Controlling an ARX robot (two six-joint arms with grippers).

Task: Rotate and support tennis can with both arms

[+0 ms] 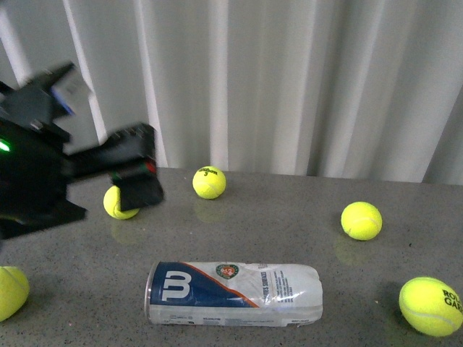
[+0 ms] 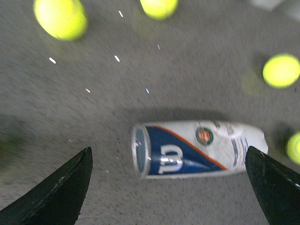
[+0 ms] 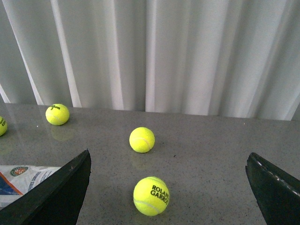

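Step in hand: approach, with no contact yet. The left gripper (image 2: pixel 168 153) hangs above the tennis can (image 1: pixel 235 293), nearer its silver-rim end, jaws spread wide. The tennis can lies on its side on the grey table (image 1: pixel 289 217). The right gripper (image 3: pixel 168 154), jaws also wide, sits off the can's closed end, aimed past it toward a tennis ball (image 3: pixel 142 139). The next move probably calls for lowering the left gripper onto the can and swinging the right one in as support.

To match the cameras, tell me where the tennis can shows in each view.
Front view: tennis can lying on its side, low centre.
Left wrist view: can between fingers of the open left gripper.
Right wrist view: one end only, partly behind a right gripper finger.
Shared landmark: Roland Garros ball, front and right wrist.
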